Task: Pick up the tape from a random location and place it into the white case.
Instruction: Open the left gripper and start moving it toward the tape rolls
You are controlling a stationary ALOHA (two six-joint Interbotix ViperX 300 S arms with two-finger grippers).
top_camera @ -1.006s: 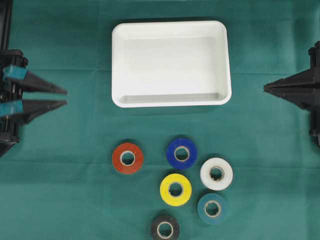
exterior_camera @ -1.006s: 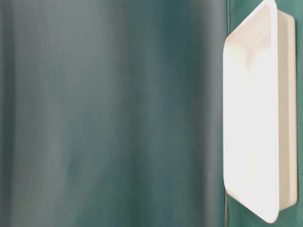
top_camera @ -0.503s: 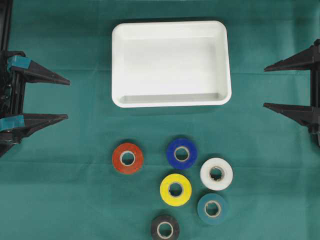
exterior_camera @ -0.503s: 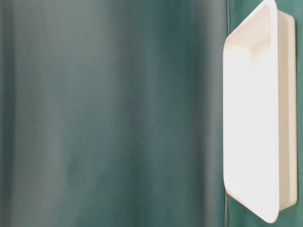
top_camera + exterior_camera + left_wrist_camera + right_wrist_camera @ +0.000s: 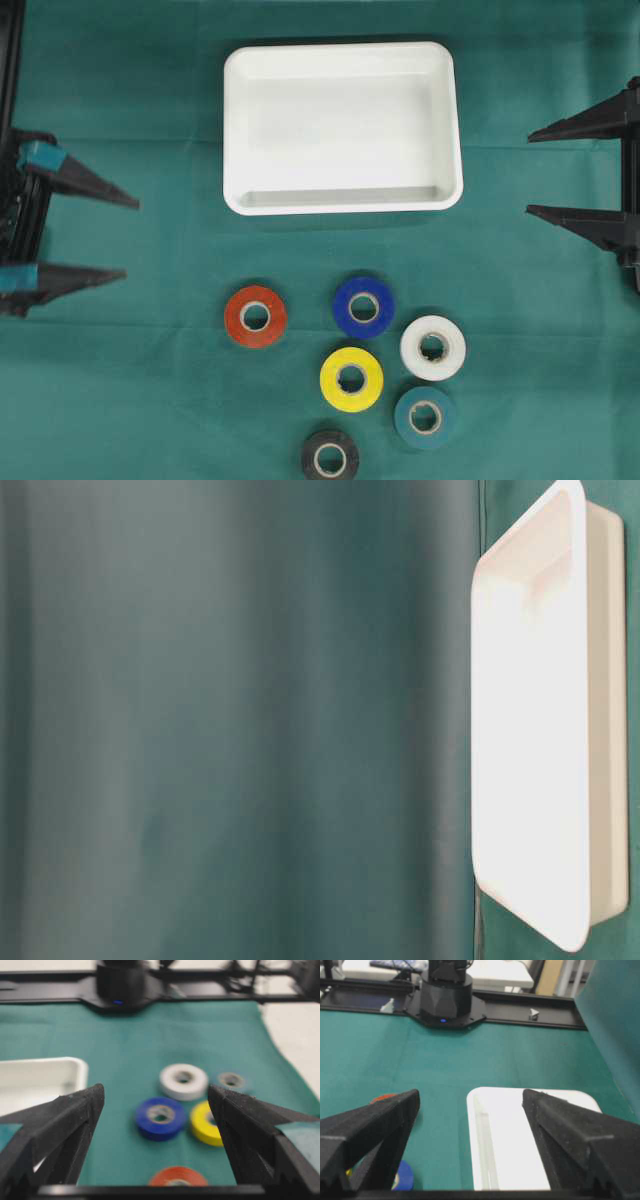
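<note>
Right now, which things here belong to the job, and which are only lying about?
For the job: white case; tape rolls: red, blue, yellow, white, teal, black; left pincer; right pincer.
Just there: green cloth.

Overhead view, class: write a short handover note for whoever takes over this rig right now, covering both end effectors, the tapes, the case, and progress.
Left end effector: open, holding nothing, at the left edge.
Right end effector: open, holding nothing, at the right edge.
White case: on the green cloth, nothing inside.
Tapes: red, blue, white, yellow, teal and black rolls lie flat on the cloth below the case.
Done: nothing placed.
Left: pick up a roll and put it into the case.
</note>
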